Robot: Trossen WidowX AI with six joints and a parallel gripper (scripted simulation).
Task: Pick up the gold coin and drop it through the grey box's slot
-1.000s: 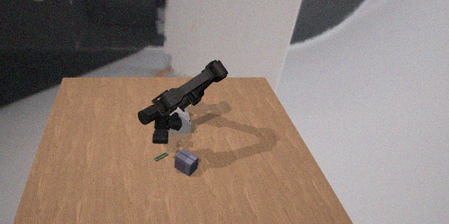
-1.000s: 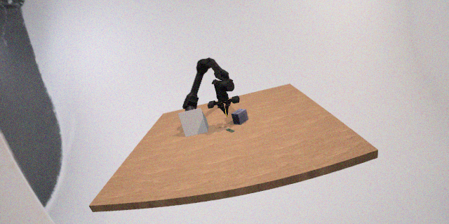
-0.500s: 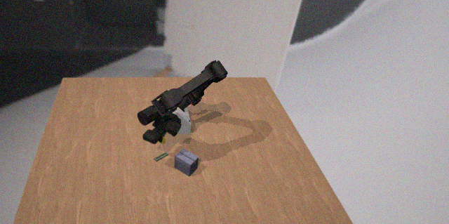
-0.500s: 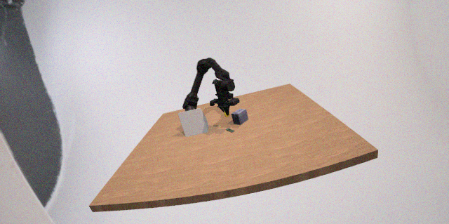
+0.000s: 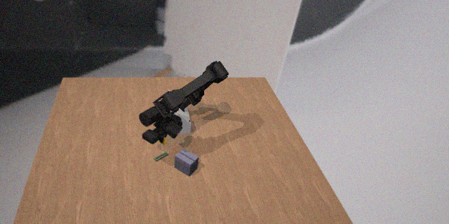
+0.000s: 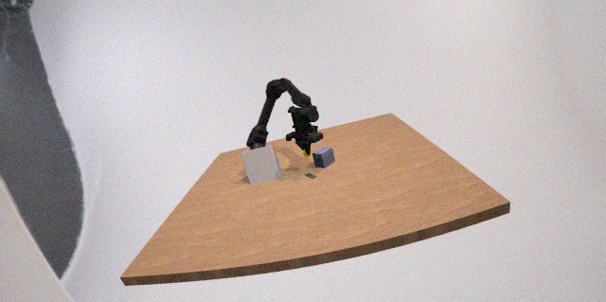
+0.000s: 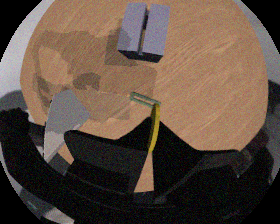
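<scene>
Coin (image 7: 152, 132) edge-on in closed tool (image 7: 149, 163), above table (image 7: 211, 83), near box (image 7: 144, 30)

Colour-wise it's pretty simple: the table (image 5: 105, 168) is a warm orange-brown wood with faint lighter grain streaks, and its edge is a darker brown in the exterior view. The arm (image 5: 189, 88) and end effector (image 7: 152, 137) are matte black all over. The coin (image 7: 153, 135) reads as a thin bright yellow-gold line. The box (image 5: 186, 161) is a bluish grey with a dark slot (image 7: 144, 28) across the lid. The holder (image 5: 161, 156) is dark green, and the block (image 6: 259, 165) by the arm's base is pale grey.
</scene>
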